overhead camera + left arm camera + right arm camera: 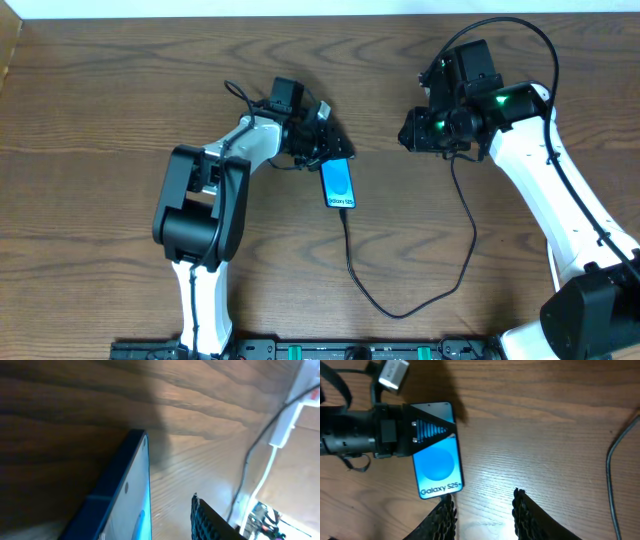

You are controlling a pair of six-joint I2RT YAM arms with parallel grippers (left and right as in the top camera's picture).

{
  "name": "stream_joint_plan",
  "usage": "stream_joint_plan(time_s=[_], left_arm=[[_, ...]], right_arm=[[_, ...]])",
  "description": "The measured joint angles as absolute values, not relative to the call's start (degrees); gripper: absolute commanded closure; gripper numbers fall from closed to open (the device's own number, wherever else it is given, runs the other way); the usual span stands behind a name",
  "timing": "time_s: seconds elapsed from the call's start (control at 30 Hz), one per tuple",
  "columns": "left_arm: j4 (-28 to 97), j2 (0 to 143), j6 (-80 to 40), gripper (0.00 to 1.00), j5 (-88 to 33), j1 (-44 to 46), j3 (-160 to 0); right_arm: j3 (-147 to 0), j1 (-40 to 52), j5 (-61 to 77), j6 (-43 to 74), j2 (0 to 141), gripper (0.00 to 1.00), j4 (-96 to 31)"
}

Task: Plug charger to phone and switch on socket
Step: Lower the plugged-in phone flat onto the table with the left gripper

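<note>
Two hands matter here. From overhead, the left hand (328, 150) sits at the top end of the phone (339, 186), which lies flat mid-worktop (120, 90). The charger (400, 312) seems seated in the phone's bottom edge and loops round toward the right hand (415, 132).

On the left wrist view, one finger (210, 520) stands off the phone's edge, so we judge that hand apart, not clamped. The socket (307, 377) shows top right.

On the right wrist view, the right hand's fingers (445, 520) are apart, holding nothing.

We should lift the left hand straight off to spare the connector. Then we press squarely at the socket's red mark (315, 394).
</note>
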State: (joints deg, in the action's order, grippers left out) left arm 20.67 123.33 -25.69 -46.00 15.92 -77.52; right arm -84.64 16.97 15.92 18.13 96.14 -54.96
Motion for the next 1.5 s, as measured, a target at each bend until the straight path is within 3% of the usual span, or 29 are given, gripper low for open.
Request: stream_joint_plan(time_s=[0.17, 0.77, 0.87, 0.97, 1.5], left_arm=[[23.8, 121.9, -25.8, 0.43, -40.3, 16.0, -78.4], [26.3, 120.9, -25.7, 0.42, -33.3, 16.2, -79.5], [27.0, 120.7, -25.7, 0.33, -32.4, 16.2, -79.6], [27.2, 120.4, -25.7, 0.3, -31.7, 16.3, -79.7], [28.0, 120.2, -25.7, 0.28, -30.9, 16.2, -80.0]], right_arm=[[-84.6, 17.0, 15.5, 18.1, 96.1, 0.62, -55.3], [-84.6, 17.0, 14.5, 18.1, 96.1, 0.61, -56.1], [-84.6, 17.0, 14.5, 18.1, 96.1, 0.6, -56.2], [-84.6, 17.0, 14.2, 18.1, 96.1, 0.6, -56.6], [-84.6, 17.0, 14.1, 17.7, 96.1, 0.6, -57.3]])
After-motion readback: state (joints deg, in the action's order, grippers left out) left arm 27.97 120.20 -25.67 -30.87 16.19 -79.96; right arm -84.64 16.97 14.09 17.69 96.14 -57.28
